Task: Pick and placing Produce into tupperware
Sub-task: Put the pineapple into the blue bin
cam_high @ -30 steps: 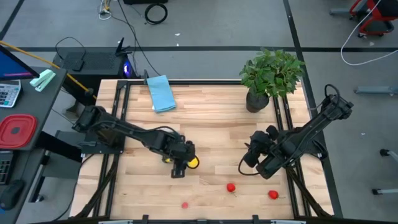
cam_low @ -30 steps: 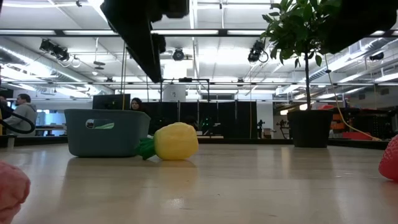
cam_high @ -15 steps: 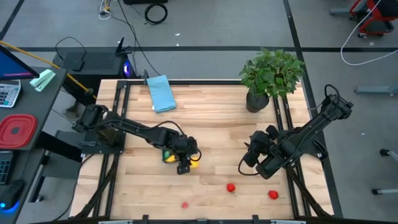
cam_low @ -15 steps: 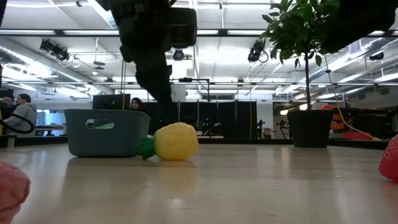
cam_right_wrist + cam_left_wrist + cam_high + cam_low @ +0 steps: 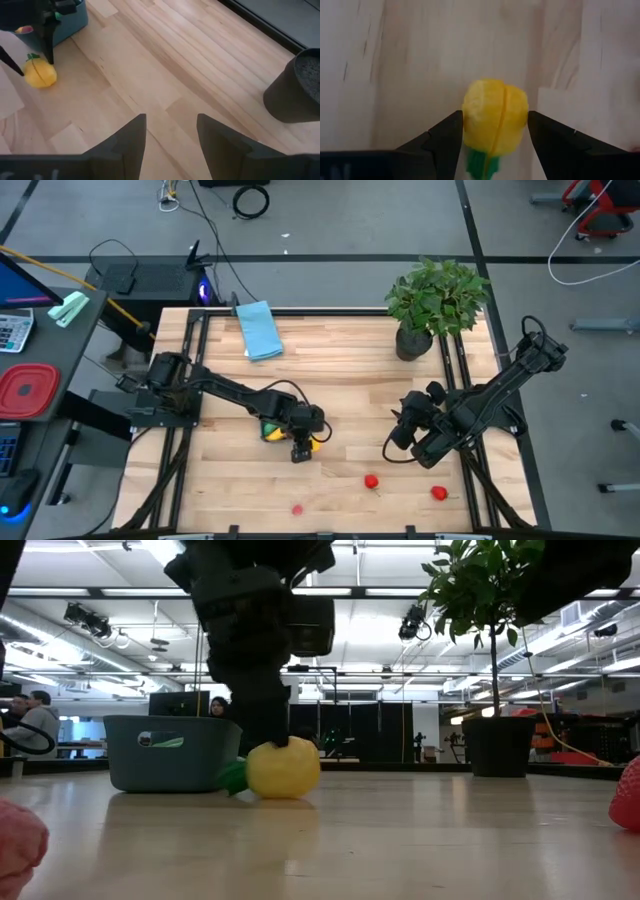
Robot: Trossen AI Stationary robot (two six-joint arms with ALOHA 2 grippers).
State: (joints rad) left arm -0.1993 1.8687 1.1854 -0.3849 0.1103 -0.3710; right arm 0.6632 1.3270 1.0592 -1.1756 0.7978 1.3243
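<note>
Tupperware sits beside the yellow piece, bracketed by the open left claw.

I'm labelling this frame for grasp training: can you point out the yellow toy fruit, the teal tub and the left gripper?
yellow toy fruit point(image 5: 495, 117), left wrist view, on its rounded yellow body.
teal tub point(image 5: 170, 752), low view, on its front wall.
left gripper point(image 5: 495, 131), left wrist view, midway between its open fingertips.
</note>
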